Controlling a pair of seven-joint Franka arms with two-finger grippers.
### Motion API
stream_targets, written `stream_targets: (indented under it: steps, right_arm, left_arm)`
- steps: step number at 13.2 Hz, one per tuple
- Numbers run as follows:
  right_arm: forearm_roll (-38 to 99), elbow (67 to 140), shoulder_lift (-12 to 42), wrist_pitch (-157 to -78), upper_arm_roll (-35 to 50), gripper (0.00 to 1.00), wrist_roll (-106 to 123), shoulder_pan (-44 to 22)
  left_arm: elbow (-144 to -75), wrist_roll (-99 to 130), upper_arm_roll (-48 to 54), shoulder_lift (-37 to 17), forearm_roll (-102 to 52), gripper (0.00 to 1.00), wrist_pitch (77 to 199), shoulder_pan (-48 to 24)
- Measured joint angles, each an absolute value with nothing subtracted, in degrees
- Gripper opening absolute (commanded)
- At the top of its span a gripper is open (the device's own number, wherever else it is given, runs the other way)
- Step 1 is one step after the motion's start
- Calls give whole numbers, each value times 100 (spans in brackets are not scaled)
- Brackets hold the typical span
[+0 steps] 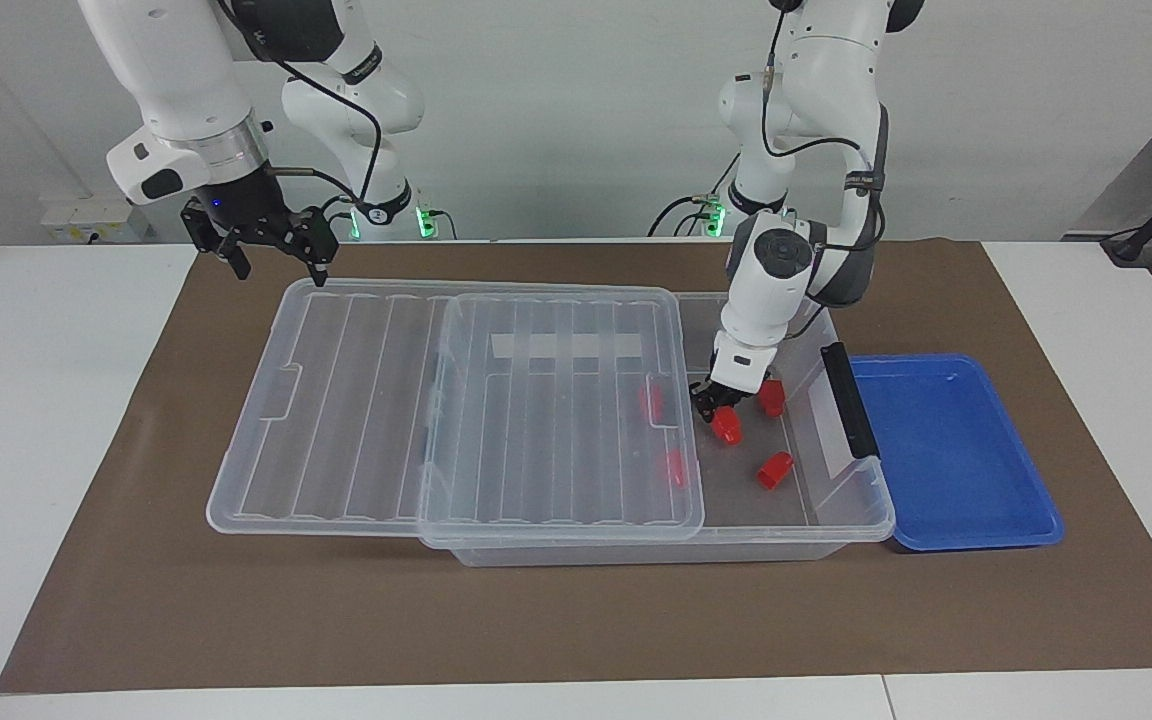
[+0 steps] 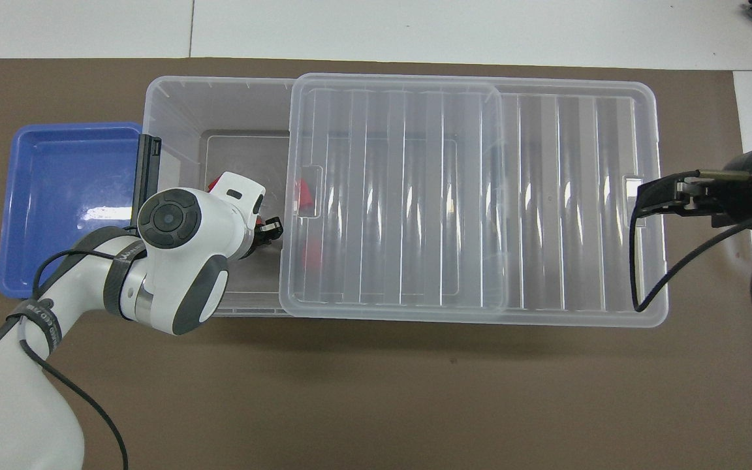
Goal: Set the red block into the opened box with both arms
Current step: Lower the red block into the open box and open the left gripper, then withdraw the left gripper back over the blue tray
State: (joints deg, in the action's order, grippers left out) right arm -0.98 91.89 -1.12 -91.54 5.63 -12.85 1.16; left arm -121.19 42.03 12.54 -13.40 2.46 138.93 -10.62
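The box [image 1: 866, 500] is a clear bin whose ribbed lid [image 1: 556, 400] is slid toward the right arm's end, leaving the left arm's end open. My left gripper [image 1: 711, 408] reaches down into that opening, shut on a red block [image 1: 727, 430] low over the box floor. In the overhead view the left gripper [image 2: 270, 230] shows just beside the lid's edge, and the arm hides the block. My right gripper [image 1: 279, 265] hangs open over the lid's end at the right arm's end of the box, holding nothing; the right gripper [image 2: 640, 196] also shows from above.
Two more red blocks [image 1: 772, 398] [image 1: 774, 470] lie on the open box floor, and two others [image 1: 651, 400] [image 1: 676, 468] show through the lid. A black latch handle [image 1: 848, 400] stands on the box's end wall. A blue tray [image 1: 946, 450] sits against that end.
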Motion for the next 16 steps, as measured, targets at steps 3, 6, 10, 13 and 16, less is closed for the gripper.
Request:
stream_targets:
  steps: [3, 6, 10, 13, 16]
  right_arm:
    - [-98, 9189, -112, -9154, 563, 100, -1285, 117]
    - [-98, 9189, -112, -9154, 563, 100, -1285, 117]
    - [-98, 9189, -112, -9154, 563, 100, -1285, 117]
    - [-98, 9189, -112, -9154, 563, 100, -1285, 117]
    - [-98, 9189, -112, -9154, 563, 100, -1285, 117]
  left_arm:
    - [-12119, 4203, 1253, -1352, 317, 26, 13899, -1066]
    - [-12119, 4203, 1253, -1355, 324, 100, 13901, -1070]
    - [-12119, 4203, 1253, -1356, 327, 100, 13901, -1072]
    - [-11973, 4200, 1236, -1339, 335, 100, 13627, -1073]
    - [-10925, 3839, 1172, -1103, 645, 100, 11776, -1044]
